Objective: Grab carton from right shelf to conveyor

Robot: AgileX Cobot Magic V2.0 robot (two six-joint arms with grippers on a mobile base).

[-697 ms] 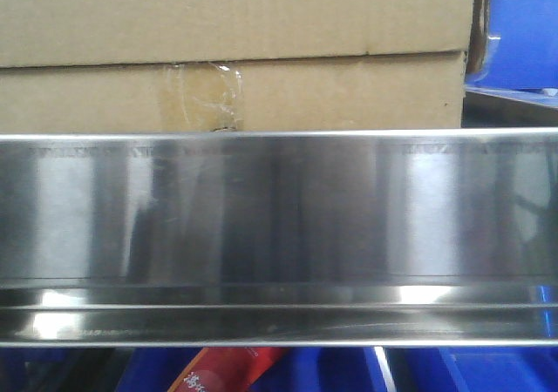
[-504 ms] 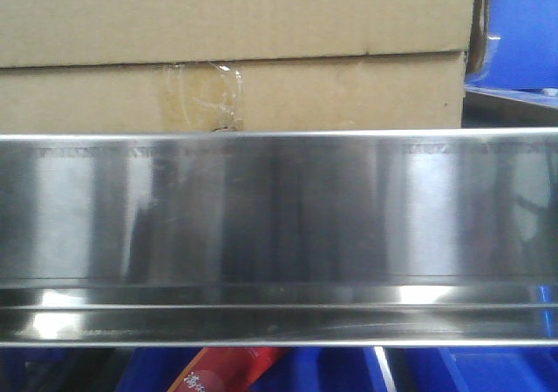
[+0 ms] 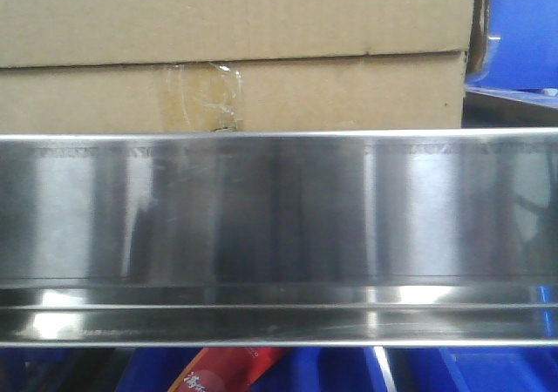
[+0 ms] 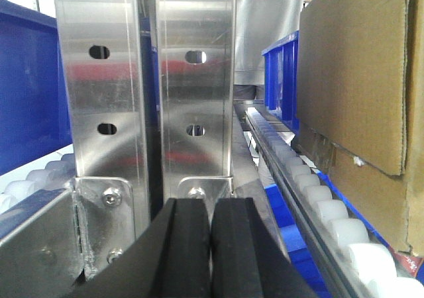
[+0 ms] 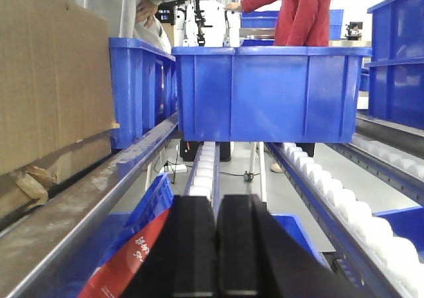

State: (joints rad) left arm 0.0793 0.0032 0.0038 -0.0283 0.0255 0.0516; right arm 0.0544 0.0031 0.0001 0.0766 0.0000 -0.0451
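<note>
We see the carton (image 3: 235,52) on the right shelf (image 3: 279,209), standing just behind the shelf's brushed steel front band, so that the band hides its bottom edge. In the front view its brown face runs from the left side of the picture almost to the right. A dark seam crosses the face, and a patch of clear tape (image 3: 205,96) lies over that seam just above the band. A blue bin (image 3: 523,30) stands just beside the carton's right end. Below the band we make out more blue plastic and a red packet (image 3: 231,370) with white print. The left tool (image 4: 211,208) has its two black pads pressed together with nothing between them. It faces two upright metal posts (image 4: 195,79) with oval holes, while the carton stands off to its right, apart from it. A pale roller track (image 4: 318,198) lies between the left tool and the carton's side. The right tool (image 5: 216,205) is likewise pressed together and holds nothing. It points along another roller track (image 5: 202,172) towards a large blue tub (image 5: 271,93), and the carton is at the left of that view, beyond a steel rail (image 5: 86,212) and not touching the tool. Behind the tub we see a person in a red top (image 5: 301,13) and another in grey (image 5: 126,3), both only partly in view
</note>
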